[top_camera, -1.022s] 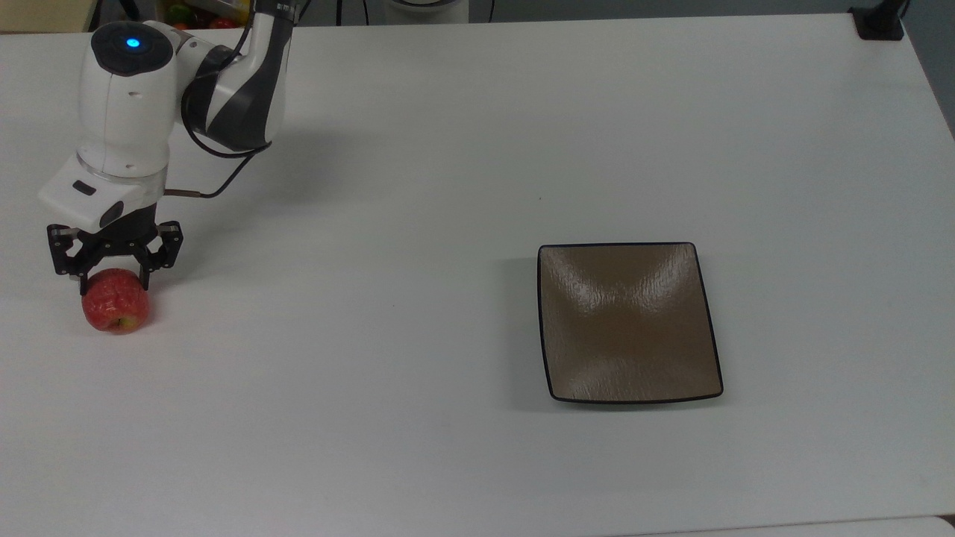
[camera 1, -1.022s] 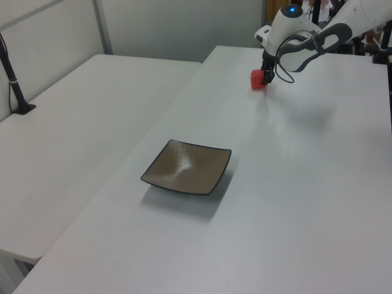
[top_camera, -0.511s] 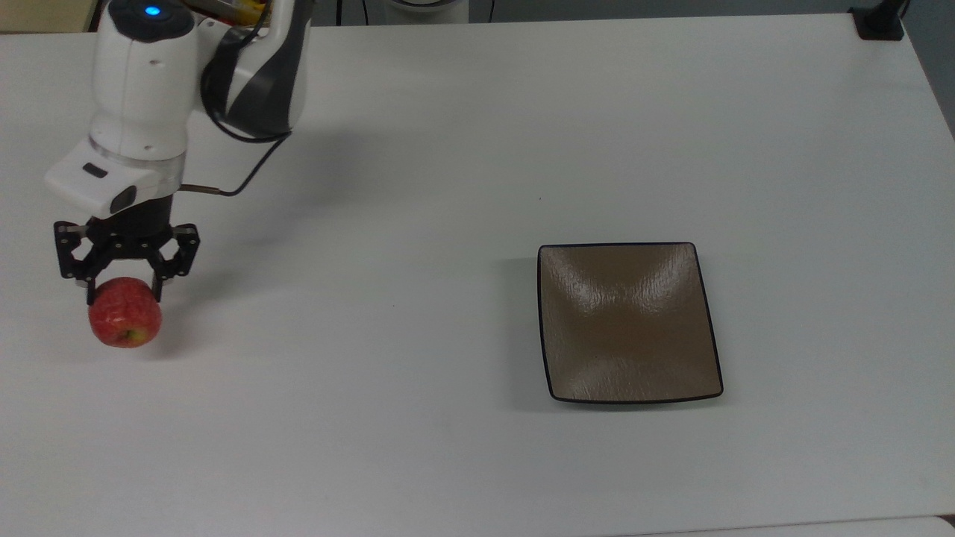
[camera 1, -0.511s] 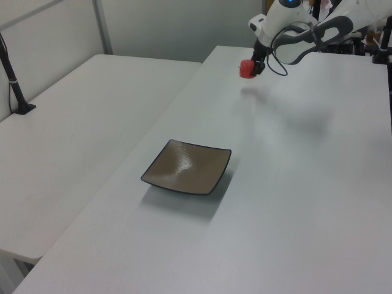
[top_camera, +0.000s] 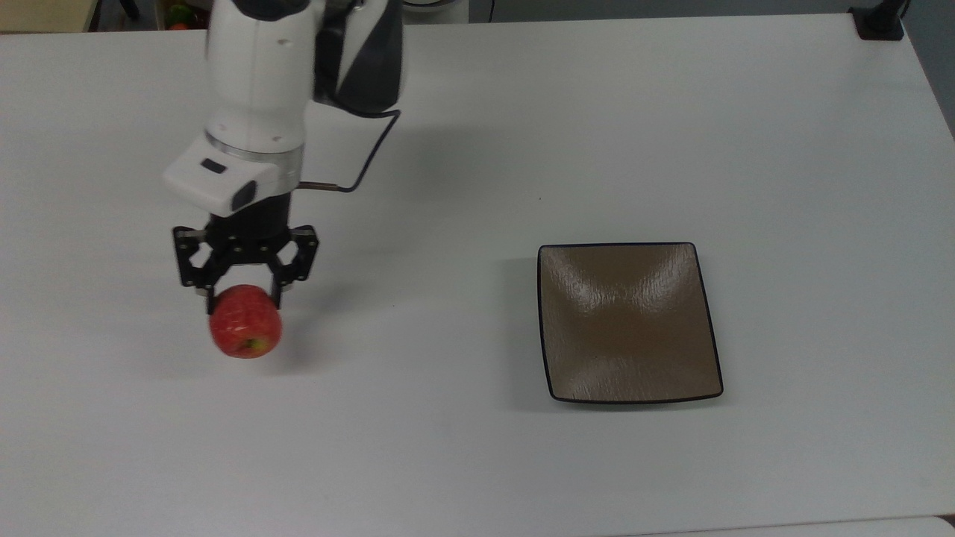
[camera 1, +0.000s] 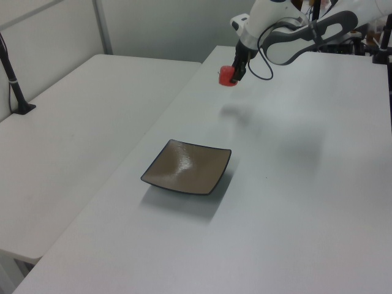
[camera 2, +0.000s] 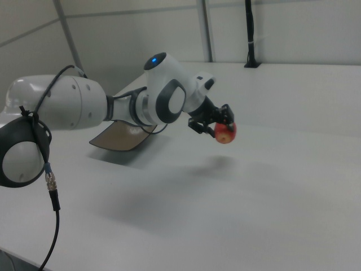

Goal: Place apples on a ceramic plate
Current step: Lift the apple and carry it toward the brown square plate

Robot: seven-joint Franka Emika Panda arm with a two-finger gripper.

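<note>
A small red apple [top_camera: 245, 331] [camera 1: 227, 76] [camera 2: 225, 132] hangs in the air above the white table, with my gripper [top_camera: 242, 300] [camera 1: 236, 71] [camera 2: 217, 122] shut on its upper part. Its yellowish-green end faces away from my gripper. The square brown ceramic plate [top_camera: 628, 322] [camera 1: 187, 166] lies flat on the table, far off at the top view's right of the apple. In the right view the arm covers much of the plate [camera 2: 115, 138].
The white table [top_camera: 477, 462] runs wide around the plate. A black post base [top_camera: 879, 22] stands at the top view's far right corner. A second white table [camera 1: 67, 122] adjoins at the left view's left, with a black stand [camera 1: 17, 98] on it.
The apple has been lifted off the table and carried toward the top view's right, closer to the plate, with my gripper still shut on it. The plate has not moved.
</note>
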